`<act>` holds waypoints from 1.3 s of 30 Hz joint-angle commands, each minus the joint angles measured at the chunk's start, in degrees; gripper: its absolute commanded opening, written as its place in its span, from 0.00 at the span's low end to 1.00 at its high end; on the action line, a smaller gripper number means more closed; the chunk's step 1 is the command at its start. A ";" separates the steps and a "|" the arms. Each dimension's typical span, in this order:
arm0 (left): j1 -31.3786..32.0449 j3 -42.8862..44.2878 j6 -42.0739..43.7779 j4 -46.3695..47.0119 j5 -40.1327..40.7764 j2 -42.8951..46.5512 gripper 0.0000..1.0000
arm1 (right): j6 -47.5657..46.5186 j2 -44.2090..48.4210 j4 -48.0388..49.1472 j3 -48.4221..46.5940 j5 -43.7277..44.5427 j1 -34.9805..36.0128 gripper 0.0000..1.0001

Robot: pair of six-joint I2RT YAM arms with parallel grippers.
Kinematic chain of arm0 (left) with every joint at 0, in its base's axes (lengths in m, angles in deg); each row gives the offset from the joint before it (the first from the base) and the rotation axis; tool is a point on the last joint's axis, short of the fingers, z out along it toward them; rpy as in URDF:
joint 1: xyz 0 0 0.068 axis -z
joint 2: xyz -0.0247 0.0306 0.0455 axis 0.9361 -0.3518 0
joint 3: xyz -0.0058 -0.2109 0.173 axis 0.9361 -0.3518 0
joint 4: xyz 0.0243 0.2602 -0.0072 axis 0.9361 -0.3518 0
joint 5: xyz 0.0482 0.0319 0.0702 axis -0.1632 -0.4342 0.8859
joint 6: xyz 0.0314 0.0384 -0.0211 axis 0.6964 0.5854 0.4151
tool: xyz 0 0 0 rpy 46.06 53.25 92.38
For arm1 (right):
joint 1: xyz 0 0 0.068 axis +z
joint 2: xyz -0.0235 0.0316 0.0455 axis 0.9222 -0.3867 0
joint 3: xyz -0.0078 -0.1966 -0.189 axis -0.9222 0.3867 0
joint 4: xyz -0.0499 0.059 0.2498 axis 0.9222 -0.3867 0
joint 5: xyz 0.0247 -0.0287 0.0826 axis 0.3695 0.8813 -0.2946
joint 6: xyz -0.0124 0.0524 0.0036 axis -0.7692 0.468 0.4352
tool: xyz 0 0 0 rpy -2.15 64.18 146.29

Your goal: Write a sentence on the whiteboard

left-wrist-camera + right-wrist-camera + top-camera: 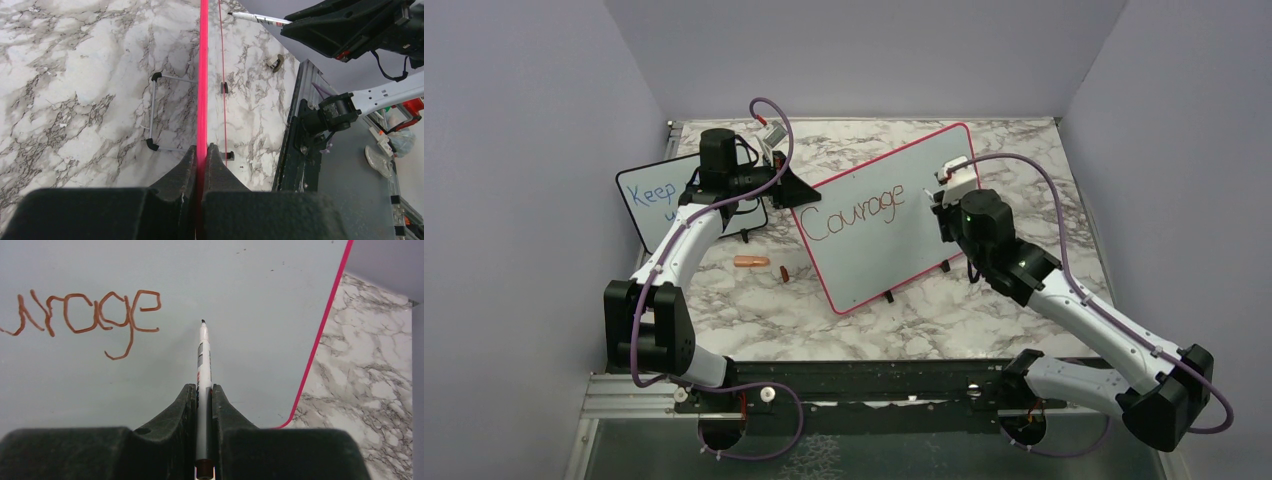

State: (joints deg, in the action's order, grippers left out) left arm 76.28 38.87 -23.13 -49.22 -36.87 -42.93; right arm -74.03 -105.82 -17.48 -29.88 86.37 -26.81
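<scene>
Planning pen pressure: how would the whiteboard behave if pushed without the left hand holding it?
Probably tips or skids: the whiteboard stands thin, propped on small feet. It looks light yet stiff; the left hand clamping its red edge likely steadies it against the marker.

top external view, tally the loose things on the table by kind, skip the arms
boards: 2, red-framed whiteboard, black-framed board
small pieces: 2, orange piece, dark red piece
total: 4
</scene>
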 commanded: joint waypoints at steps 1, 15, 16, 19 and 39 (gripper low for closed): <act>1.23 -1.41 5.64 -5.58 3.40 -1.69 0.00 | -0.33 1.08 3.56 0.19 -2.82 -2.17 0.01; 1.22 -1.34 5.64 -5.58 3.32 -1.92 0.00 | -1.02 -2.20 6.35 -0.66 -5.60 -3.08 0.01; 1.22 -1.34 5.68 -5.54 3.32 -1.91 0.00 | -1.02 -2.34 6.60 -0.57 -5.65 -3.14 0.01; 1.21 -1.32 5.66 -5.53 3.21 -1.97 0.00 | -1.02 -2.72 6.86 -0.42 -5.94 -3.34 0.01; 1.22 -1.32 5.81 -5.67 3.30 -1.92 0.00 | -1.55 -3.72 7.25 0.09 -4.14 -6.17 0.01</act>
State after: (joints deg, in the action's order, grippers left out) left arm 76.28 38.96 -22.98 -49.44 -36.85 -42.96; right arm -75.07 -109.02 -11.90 -29.88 81.30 -32.29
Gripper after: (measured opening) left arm 0.026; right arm 0.157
